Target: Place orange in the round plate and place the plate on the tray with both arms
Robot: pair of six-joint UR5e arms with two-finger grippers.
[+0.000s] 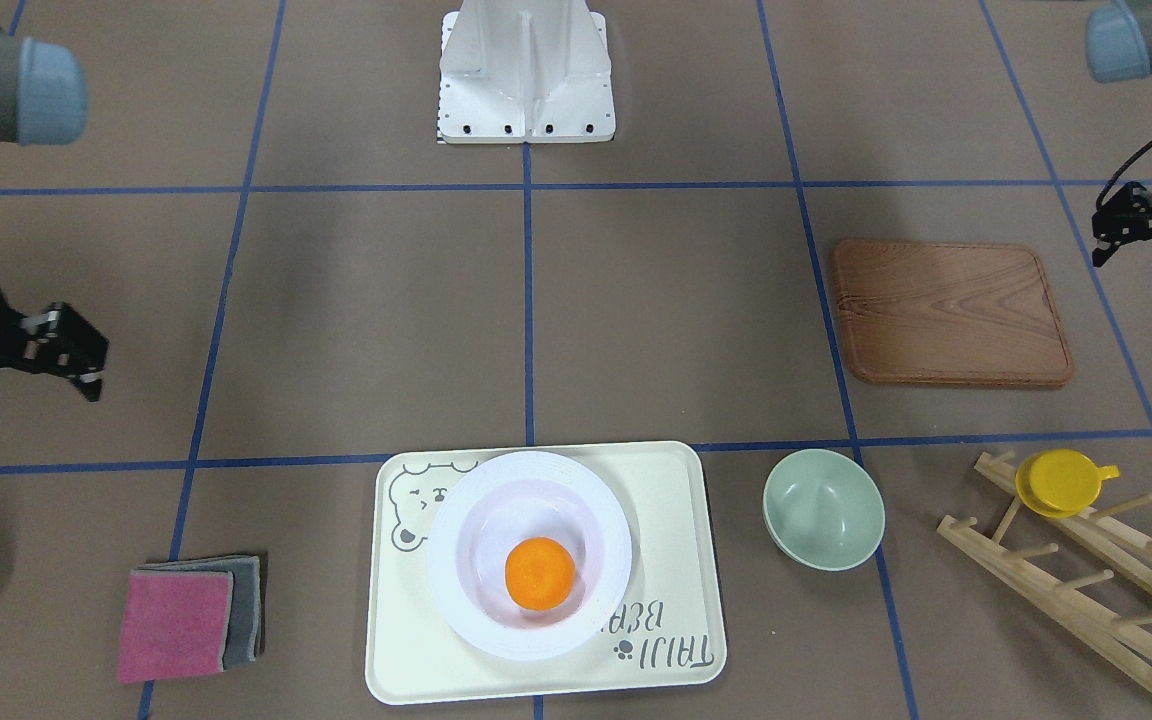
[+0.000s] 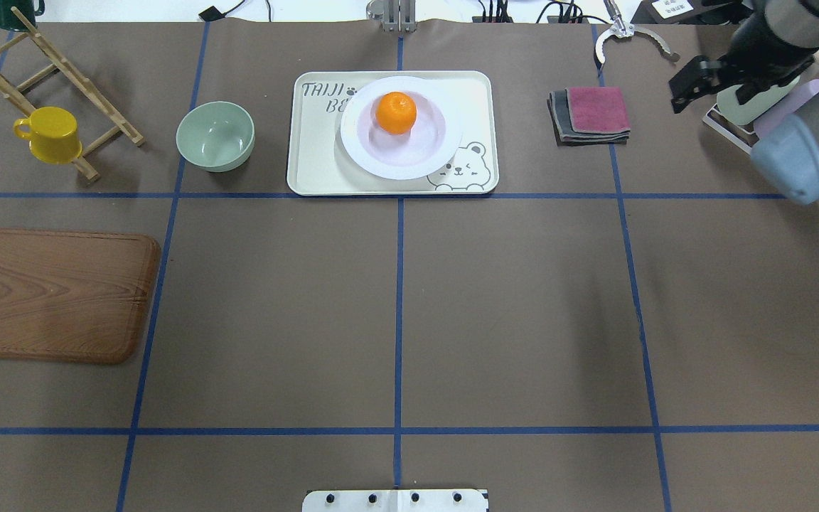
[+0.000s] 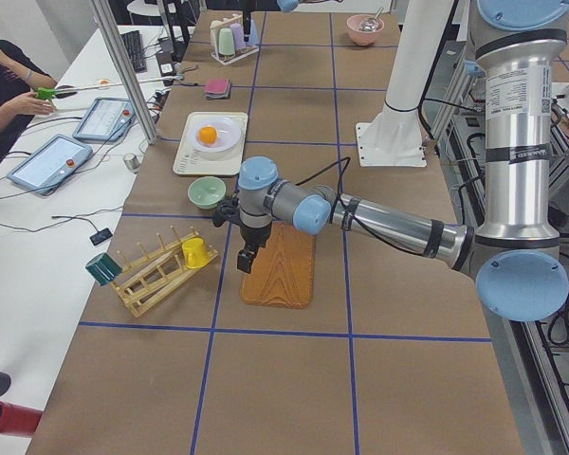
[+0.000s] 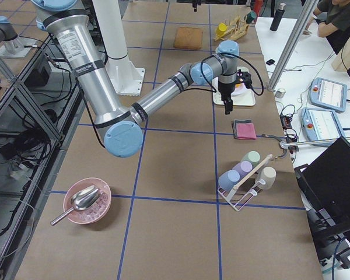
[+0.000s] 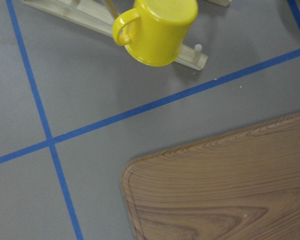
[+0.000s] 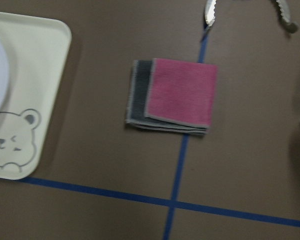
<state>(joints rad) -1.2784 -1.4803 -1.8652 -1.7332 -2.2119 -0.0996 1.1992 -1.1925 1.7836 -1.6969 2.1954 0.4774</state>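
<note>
Brown table (image 2: 523, 320), blue tape grid (image 2: 399, 320)

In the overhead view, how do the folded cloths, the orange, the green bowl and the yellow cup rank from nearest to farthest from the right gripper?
From the right gripper:
1. Folded cloths, on the same right side.
2. Orange, in the round plate, centre.
3. Green bowl, left of the tray.
4. Yellow cup, far left.

Wooden board (image 2: 54, 295), pale-green bowl (image 2: 215, 135), yellow cup (image 2: 50, 135) on wooden rack (image 5: 196, 58), pink cloth (image 2: 598, 109) over grey, possibly metal tongs (image 2: 619, 30).
</note>
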